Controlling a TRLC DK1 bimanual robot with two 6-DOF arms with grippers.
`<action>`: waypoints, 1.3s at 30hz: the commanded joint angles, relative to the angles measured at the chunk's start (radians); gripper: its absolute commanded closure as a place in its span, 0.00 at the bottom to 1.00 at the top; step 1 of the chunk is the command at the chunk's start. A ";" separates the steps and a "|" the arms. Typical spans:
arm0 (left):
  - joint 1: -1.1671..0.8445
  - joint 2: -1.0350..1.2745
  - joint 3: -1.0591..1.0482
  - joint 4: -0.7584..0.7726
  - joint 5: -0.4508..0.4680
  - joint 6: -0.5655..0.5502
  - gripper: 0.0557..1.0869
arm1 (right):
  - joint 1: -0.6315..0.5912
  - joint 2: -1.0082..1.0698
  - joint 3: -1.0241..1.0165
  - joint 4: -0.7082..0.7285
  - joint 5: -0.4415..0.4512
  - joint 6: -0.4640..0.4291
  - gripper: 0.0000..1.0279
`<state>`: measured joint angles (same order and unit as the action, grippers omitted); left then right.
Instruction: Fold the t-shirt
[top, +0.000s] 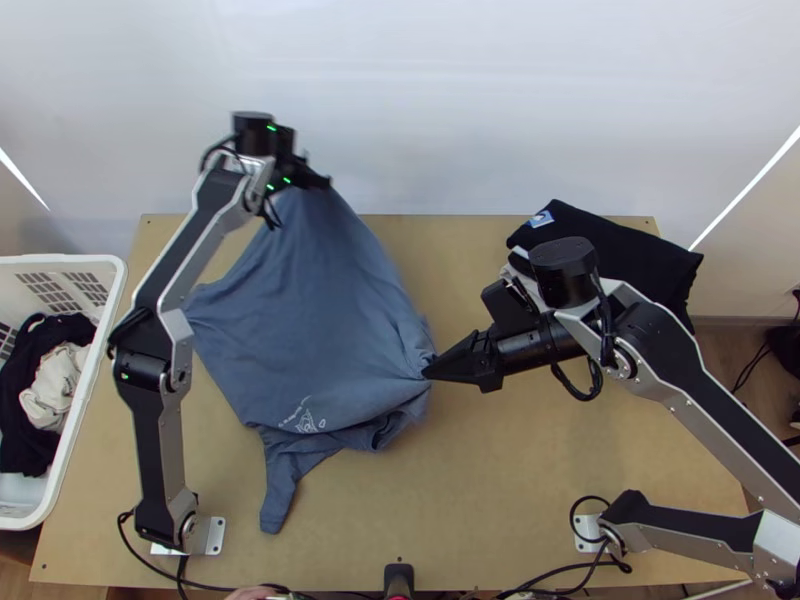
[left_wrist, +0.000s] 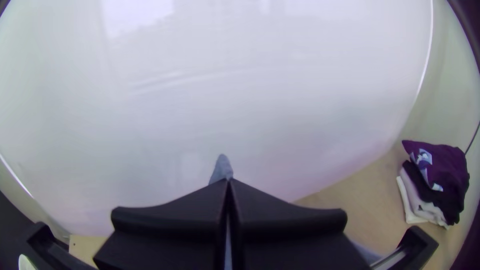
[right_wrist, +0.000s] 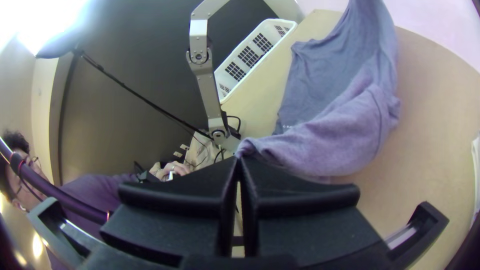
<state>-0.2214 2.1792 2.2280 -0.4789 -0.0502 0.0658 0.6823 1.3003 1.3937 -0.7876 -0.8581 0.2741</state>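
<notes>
Currently, a blue-grey t-shirt (top: 310, 290) lies across the left and middle of a light wooden table (top: 520, 480), its far part raised above the table's far edge. The left gripper (top: 326, 183) is closed on that raised part, beyond the table's far edge; the right gripper (top: 426, 374) pinches the shirt's side near the table's middle, where creases gather. A narrow flap (top: 280, 490), probably a sleeve, trails toward the table's near edge.

The left grip appears to take in just a small tip of cloth, so a hard pull between the two grippers could tug it free and drop that part in a heap. Lowered too far out, it might hang off the table's far edge. The trailing flap could get trapped crooked beneath a fold. Finally, the right arm passes close to folded clothes (top: 620, 250) at the table's far right corner; a wide swing might knock them askew.
</notes>
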 joint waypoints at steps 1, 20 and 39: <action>0.111 0.005 0.050 0.028 -0.059 -0.037 0.97 | -0.015 -0.004 -0.027 0.004 0.001 -0.012 0.97; 0.238 -0.110 0.022 -0.109 -0.097 -0.175 0.97 | -0.372 0.171 -0.028 0.113 0.551 0.278 0.97; 0.234 -0.220 0.045 -0.230 -0.004 -0.425 0.97 | -0.369 0.335 0.234 0.157 0.995 0.172 0.97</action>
<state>0.0185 1.9961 2.2601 -0.7101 -0.0711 -0.2829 0.3141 1.5795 1.5116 -0.6811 0.0727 0.5072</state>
